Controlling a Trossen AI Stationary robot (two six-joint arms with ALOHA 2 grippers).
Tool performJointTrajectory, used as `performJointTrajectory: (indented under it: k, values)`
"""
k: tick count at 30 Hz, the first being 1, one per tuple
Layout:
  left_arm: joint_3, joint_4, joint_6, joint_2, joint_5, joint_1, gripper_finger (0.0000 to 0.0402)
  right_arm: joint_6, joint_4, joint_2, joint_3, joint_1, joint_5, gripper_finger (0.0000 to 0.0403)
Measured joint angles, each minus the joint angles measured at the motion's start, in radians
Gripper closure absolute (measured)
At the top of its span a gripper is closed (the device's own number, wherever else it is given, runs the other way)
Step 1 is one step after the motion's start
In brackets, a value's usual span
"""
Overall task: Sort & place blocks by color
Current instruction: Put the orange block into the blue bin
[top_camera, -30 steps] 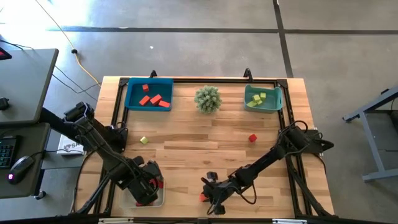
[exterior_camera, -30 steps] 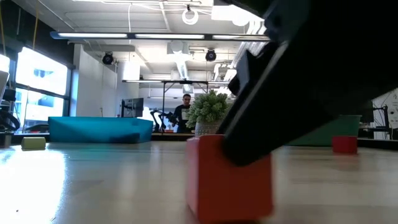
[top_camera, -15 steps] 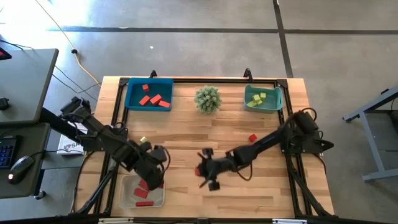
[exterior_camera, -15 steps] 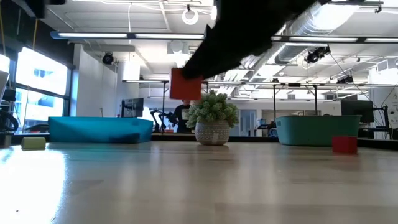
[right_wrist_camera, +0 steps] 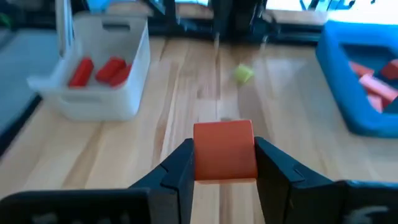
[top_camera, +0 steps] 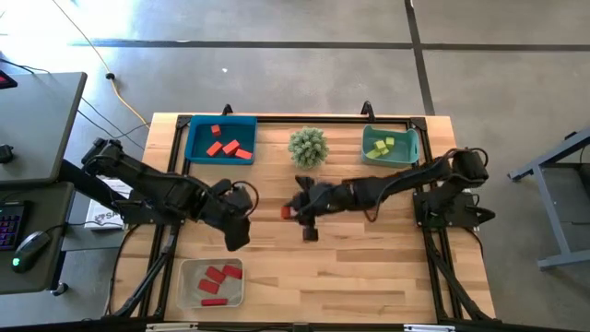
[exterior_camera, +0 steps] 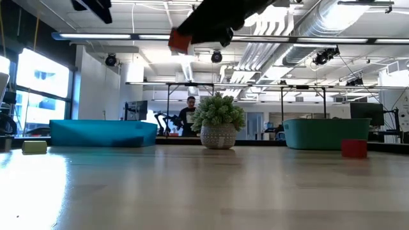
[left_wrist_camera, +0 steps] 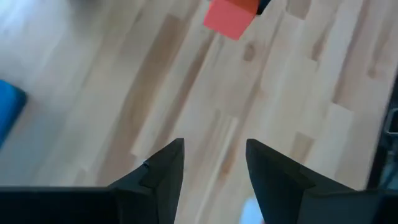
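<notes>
My right gripper (top_camera: 289,211) hangs over the middle of the table, shut on an orange-red block (right_wrist_camera: 224,150), which also shows high in the low view (exterior_camera: 180,41). My left gripper (left_wrist_camera: 211,158) is open, holds nothing, and hovers left of centre (top_camera: 236,235), above bare wood. A yellow-green block (exterior_camera: 34,146) and a red block (exterior_camera: 353,148) lie flat on the table. The blue bin (top_camera: 195,138) holds orange-red blocks, the teal bin (top_camera: 369,148) yellow-green ones, and the white bin (top_camera: 189,281) red ones. My right gripper pinches the orange-red block by two opposite side faces (right_wrist_camera: 198,155) between its two fingers. The fingers come from the table's right, slanting down. The block is lifted clear of the table and sits level between the fingers.
A spiky green plant in a pot (top_camera: 308,146) stands at the far middle, between the blue and teal bins. A black frame (top_camera: 313,118) runs round the table's edges. Bare wood lies near the front edge at centre and right.
My right gripper has lifted the orange-red block off the table by the near edge. It has carried the block up and toward the far edge, to mid-table. My left gripper has risen from over the white bin and gone toward the far edge, open throughout.
</notes>
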Motion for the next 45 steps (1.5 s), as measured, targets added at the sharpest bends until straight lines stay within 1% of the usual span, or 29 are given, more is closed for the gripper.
performJointTrajectory:
  k: [4,9,12,16,19,22,25,29,34,38,40,45]
  values:
    - [0.000,0.027,0.092,-0.001,-0.003,0.056,0.0241,-0.001,0.007,-0.051,0.000,-0.064,-0.050,0.0297]
    - [0.000,0.081,0.217,-0.001,0.036,0.131,0.0241,-0.001,0.018,-0.099,0.000,-0.136,-0.120,0.0297]
    - [0.000,0.128,0.289,-0.001,0.041,0.170,0.0241,-0.001,0.015,-0.116,0.000,-0.174,-0.172,0.0297]
    - [0.000,0.193,0.431,-0.001,0.041,0.211,0.0241,-0.001,0.028,-0.122,0.000,-0.218,-0.260,0.0297]
    - [0.000,0.241,0.524,0.000,0.041,0.238,0.0241,-0.001,0.036,-0.122,0.000,-0.244,-0.348,0.0297]
    - [0.000,0.277,0.579,0.000,0.042,0.267,0.0241,-0.001,0.050,-0.122,0.000,-0.261,-0.427,0.0297]
    - [0.000,0.298,0.604,0.000,0.041,0.298,0.0241,-0.001,0.083,-0.122,0.000,-0.276,-0.483,0.0297]
    - [0.000,0.319,0.605,0.000,0.042,0.333,0.0241,-0.033,0.115,-0.122,0.000,-0.284,-0.487,0.0297]
    - [0.000,0.357,0.607,0.000,0.102,0.366,0.0241,-0.078,0.133,-0.122,0.000,-0.287,-0.487,0.0297]
    - [0.000,0.360,0.607,0.000,0.108,0.379,0.0241,-0.080,0.145,-0.122,0.000,-0.297,-0.487,0.0297]
    - [0.000,0.360,0.613,0.000,0.129,0.385,0.0240,-0.080,0.151,-0.122,0.000,-0.304,-0.487,0.0297]
    - [0.000,0.359,0.615,0.000,0.132,0.385,0.0224,-0.080,0.170,-0.122,0.000,-0.323,-0.486,0.0297]
